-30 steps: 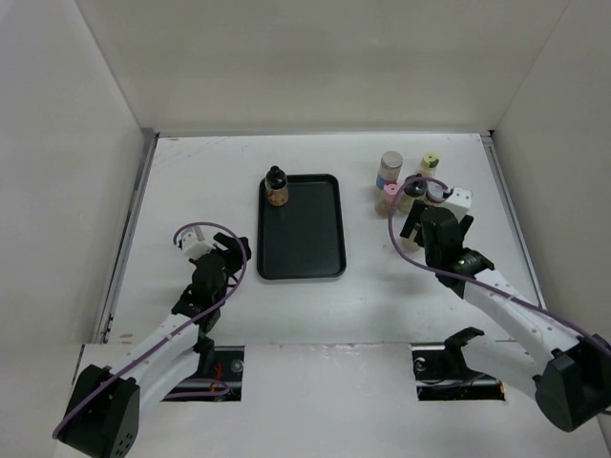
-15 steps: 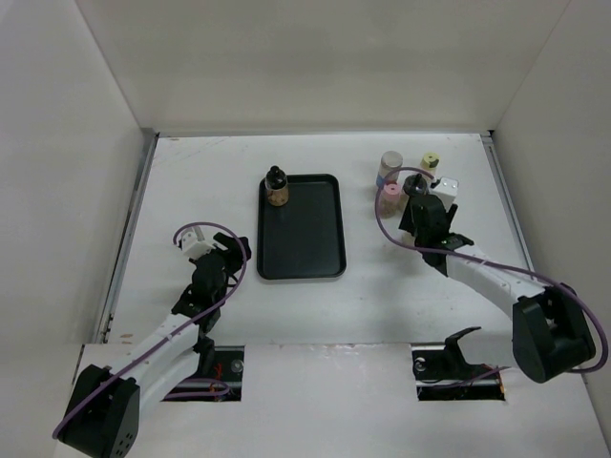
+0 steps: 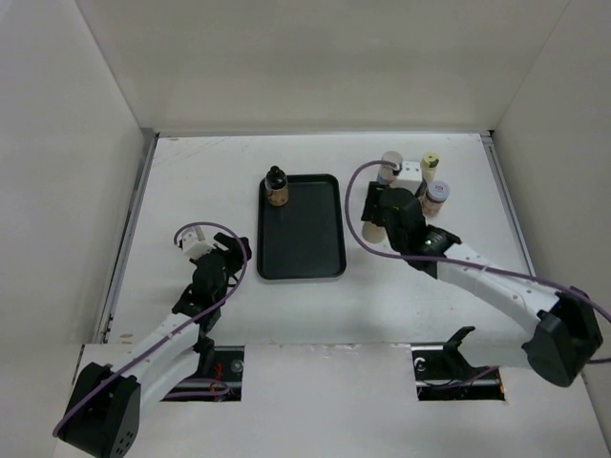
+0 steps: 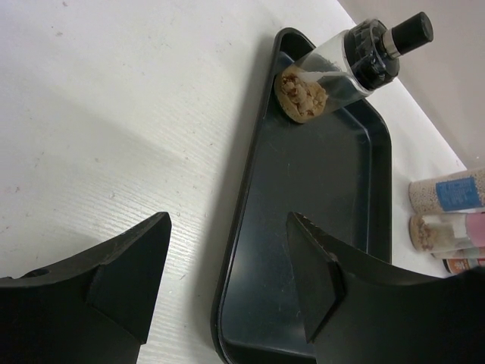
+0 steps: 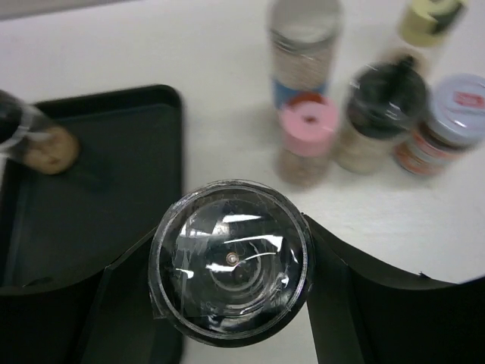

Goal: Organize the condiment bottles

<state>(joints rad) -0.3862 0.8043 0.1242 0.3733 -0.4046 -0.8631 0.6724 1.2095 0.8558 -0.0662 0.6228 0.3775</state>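
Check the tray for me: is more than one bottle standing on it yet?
No, only the black-capped bottle stands on the tray, in its far left corner.

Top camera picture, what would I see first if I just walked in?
The big black tray in the middle of the table, with one black-lidded bottle standing in its far left corner. Right of it, the right pincer grips a clear-lidded jar near a huddle of little bottles at the far right.
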